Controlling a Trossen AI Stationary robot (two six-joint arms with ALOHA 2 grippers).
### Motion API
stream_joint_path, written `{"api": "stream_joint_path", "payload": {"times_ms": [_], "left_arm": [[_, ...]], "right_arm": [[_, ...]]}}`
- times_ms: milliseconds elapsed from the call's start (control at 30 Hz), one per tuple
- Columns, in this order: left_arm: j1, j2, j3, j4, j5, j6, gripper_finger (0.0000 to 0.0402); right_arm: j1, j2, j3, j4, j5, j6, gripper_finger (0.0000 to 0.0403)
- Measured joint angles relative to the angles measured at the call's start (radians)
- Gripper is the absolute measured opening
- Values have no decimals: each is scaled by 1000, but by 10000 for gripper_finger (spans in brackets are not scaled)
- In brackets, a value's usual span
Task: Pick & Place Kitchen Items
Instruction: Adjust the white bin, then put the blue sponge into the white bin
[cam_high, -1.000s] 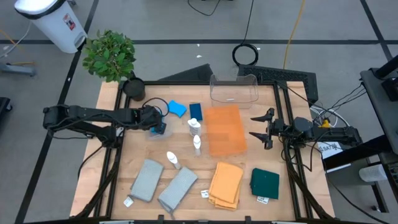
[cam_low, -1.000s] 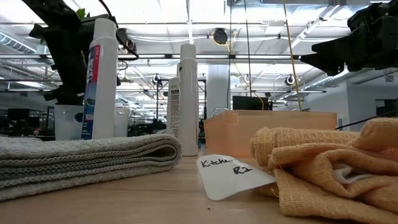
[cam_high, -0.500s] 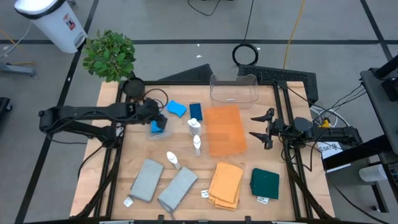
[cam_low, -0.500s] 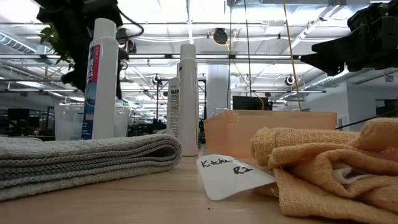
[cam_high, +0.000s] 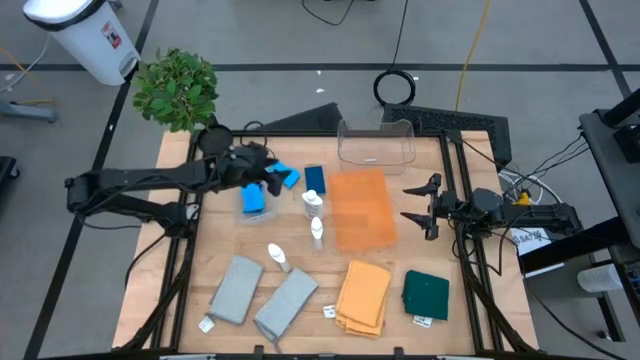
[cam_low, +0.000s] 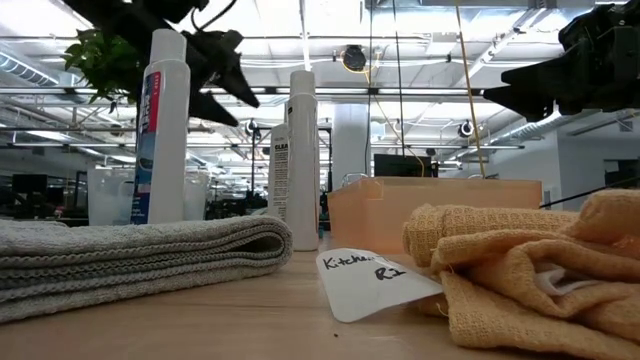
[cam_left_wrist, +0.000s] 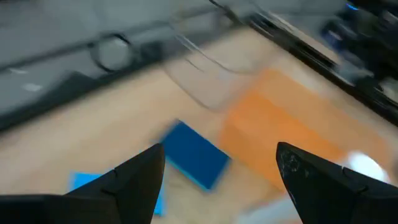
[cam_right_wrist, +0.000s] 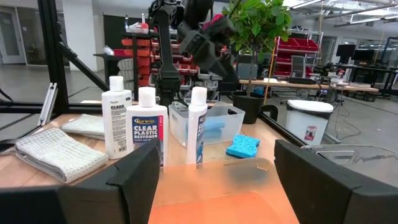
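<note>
Two arms in frame, only the left one is working.

High view: left gripper hovers over the back-left of the table, fingers spread, nothing held. Light blue sponge lies just beside the tips, toward the table centre. Second blue sponge sits in a small clear bin just in front of the claw. Dark blue sponge is one step further right, touching the orange tray; its long axis runs front to back. Three white bottles stand or lie between the bin and the tray. Grey cloths, orange cloth and dark green cloth lie along the front edge. Right gripper waits at the tray's right edge, fingers apart, empty.

Low view: left claw is raised behind the tall bottle, jaws open. Sponges are hidden.

Left wrist view: blurred. Dark blue sponge sits between the fingers and ahead of them, clear of both.

Right wrist view: fingers apart, bottles and light blue sponge across the tray, well away.

Judgement: left arm is far nearer the sponges. Next grasp depends on whether the jaws straddle the sponge's short side.
</note>
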Motion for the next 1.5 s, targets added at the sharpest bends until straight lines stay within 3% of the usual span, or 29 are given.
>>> {"api": "stream_joint_path", "payload": {"times_ms": [167,433,1000,1100,1400,1500], "left_arm": [[-3,72,0,-62,177,-23,312],[-16,151,-1,-228,192,-45,312],[-16,98,13,-398,285,-72,312],[-15,86,46,-400,257,-52,312],[45,91,157,-375,13,12,312],[101,104,157,-343,16,8,312]], "right_arm": [[0,0,0,0,0,0,279],[0,0,0,0,0,0,279],[0,0,0,0,0,0,279],[0,0,0,0,0,0,279],[0,0,0,0,0,0,279],[0,0,0,0,0,0,279]]}}
